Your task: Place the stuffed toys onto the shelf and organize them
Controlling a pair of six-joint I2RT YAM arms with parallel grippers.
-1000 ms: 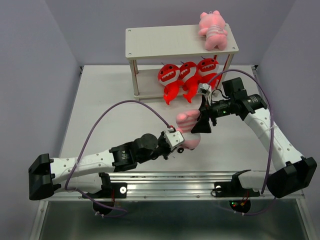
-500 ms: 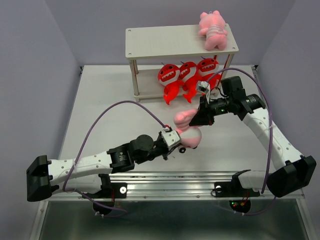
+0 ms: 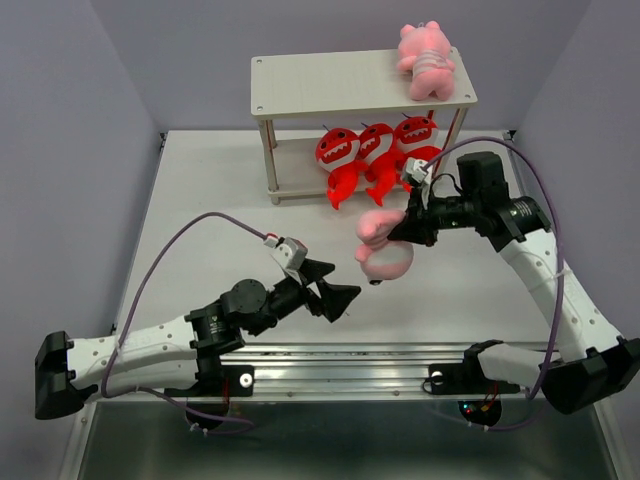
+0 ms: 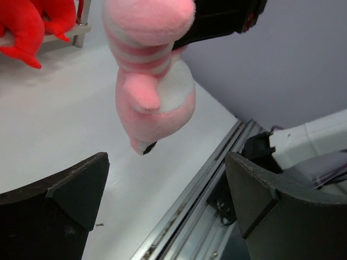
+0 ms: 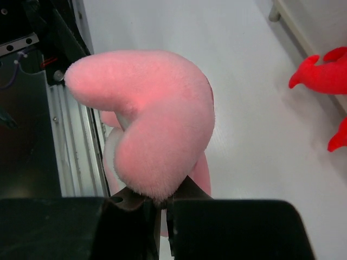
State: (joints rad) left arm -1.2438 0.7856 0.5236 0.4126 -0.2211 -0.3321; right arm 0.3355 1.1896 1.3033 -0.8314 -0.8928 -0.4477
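A pink striped stuffed toy (image 3: 383, 250) hangs above the table, a leg pinched in my shut right gripper (image 3: 404, 231). From the right wrist, the toy (image 5: 146, 119) bulges out above the shut gripper (image 5: 166, 208). My left gripper (image 3: 338, 283) is open and empty, apart from the toy, to its near left. In the left wrist view the toy (image 4: 154, 81) dangles beyond the open gripper (image 4: 168, 187). The shelf (image 3: 330, 85) stands at the back. Another pink toy (image 3: 427, 60) lies at the right end of its top board. Three red toys (image 3: 372, 150) sit on its lower board.
A metal rail (image 3: 380, 358) runs along the table's near edge. Purple cables (image 3: 200, 235) loop over both arms. Grey walls close in the table on the left, right and back. The shelf's thin legs (image 3: 270, 160) stand at the table's far side.
My right gripper shut on the pink toy's leg and lifted it a little. My left gripper opened, let the toy go and drew back to the left.
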